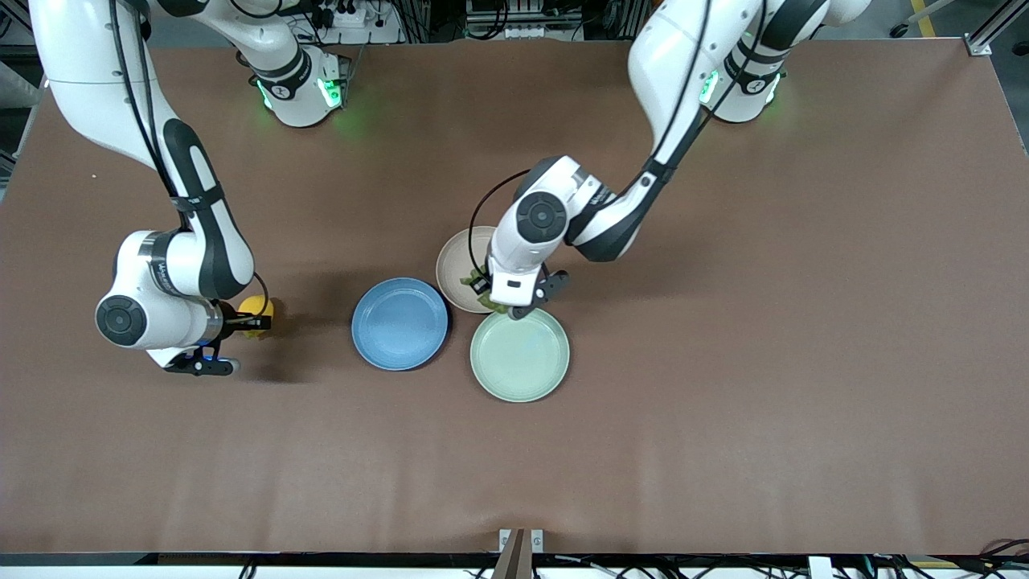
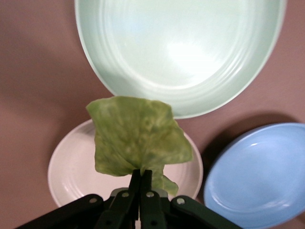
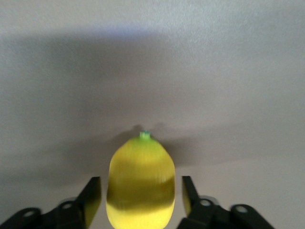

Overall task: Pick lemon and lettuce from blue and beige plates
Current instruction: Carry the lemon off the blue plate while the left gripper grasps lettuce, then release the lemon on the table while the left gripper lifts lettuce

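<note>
Front view first, working across from the right arm's end of the table: I see the right gripper (image 1: 241,323) low over bare tabletop (image 1: 723,402), well apart from the plates, with the lemon (image 1: 257,310) between its fingers. On the right wrist view the lemon (image 3: 141,183) sits between the two fingers (image 3: 90,195), green tip pointing away from the camera, but each finger shows a sliver of gap to the fruit, so I cannot tell whether the jaws are actually clamping it.

Next comes the blue plate (image 1: 399,323), then the beige plate (image 1: 457,265) just beside it and farther from the front camera, then the pale green plate (image 1: 519,354).

My left gripper (image 1: 492,299) hangs over the beige plate's rim where it meets the green plate. On the left wrist view its fingertips (image 2: 141,183) are pinched together on the lettuce (image 2: 136,140), which hangs above the beige plate (image 2: 71,171), its upper edge overlapping the green plate (image 2: 181,47); the blue plate (image 2: 257,176) lies alongside.
</note>
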Controlling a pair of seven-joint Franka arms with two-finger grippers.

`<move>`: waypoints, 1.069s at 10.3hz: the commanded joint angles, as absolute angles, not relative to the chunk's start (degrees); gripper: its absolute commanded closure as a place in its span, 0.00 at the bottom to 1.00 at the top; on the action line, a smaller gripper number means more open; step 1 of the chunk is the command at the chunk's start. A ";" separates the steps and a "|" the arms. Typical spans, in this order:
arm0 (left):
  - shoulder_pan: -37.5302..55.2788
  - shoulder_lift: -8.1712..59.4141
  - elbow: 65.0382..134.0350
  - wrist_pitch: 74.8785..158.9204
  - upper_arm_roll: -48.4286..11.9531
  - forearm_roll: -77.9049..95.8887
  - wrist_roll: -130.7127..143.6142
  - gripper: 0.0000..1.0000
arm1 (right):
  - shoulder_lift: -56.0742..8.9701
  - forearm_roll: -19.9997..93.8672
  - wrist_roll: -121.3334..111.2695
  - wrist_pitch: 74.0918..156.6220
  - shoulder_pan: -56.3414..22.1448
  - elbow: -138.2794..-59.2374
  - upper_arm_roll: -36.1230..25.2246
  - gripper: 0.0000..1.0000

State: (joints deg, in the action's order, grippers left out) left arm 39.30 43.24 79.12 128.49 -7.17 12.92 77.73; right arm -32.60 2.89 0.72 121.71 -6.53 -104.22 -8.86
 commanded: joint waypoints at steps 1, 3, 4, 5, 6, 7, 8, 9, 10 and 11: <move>35.62 37.29 80.42 124.90 -7.29 11.43 76.74 1.00 | -28.50 1.85 1.41 117.63 -6.33 -101.62 -8.35 0.00; 32.27 33.50 80.42 120.95 -7.29 11.25 71.13 1.00 | -24.45 1.76 1.32 110.51 -6.42 -97.84 -8.35 0.00; 30.25 32.18 80.42 119.37 -7.38 9.94 67.88 1.00 | -21.65 1.84 1.32 107.35 -6.50 -96.52 -8.35 0.00; 29.80 31.47 80.42 117.27 -7.38 8.19 64.20 1.00 | -18.49 1.85 1.49 105.05 -6.59 -95.20 -8.35 0.00; 27.53 29.99 80.42 116.03 -7.47 6.43 59.37 1.00 | -15.76 1.85 1.32 102.77 -6.50 -93.62 -8.35 0.00; 24.81 29.01 80.33 114.01 -7.47 6.59 53.41 1.00 | -13.30 1.93 1.14 100.57 -6.16 -92.56 -8.26 0.00; 22.52 28.05 80.42 111.73 -7.47 6.42 46.13 1.00 | -10.49 1.93 1.23 98.81 -5.98 -92.37 -8.26 0.00; 21.20 27.78 80.42 109.62 -7.30 6.33 40.57 1.00 | -7.85 1.93 1.40 96.79 -5.98 -92.37 -8.26 0.00; 19.18 27.60 80.51 107.86 -7.29 5.11 35.73 1.00 | -5.73 1.85 1.49 94.85 -5.89 -92.37 -8.26 0.00; 17.33 27.60 80.51 106.01 -7.29 3.79 30.90 1.00 | -4.06 1.85 1.49 93.35 -5.28 -92.37 -8.26 0.00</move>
State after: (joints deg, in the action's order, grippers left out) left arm 19.20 28.87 79.16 108.10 -6.84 6.08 36.36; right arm -7.05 2.74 0.73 94.90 -6.43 -91.21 -8.91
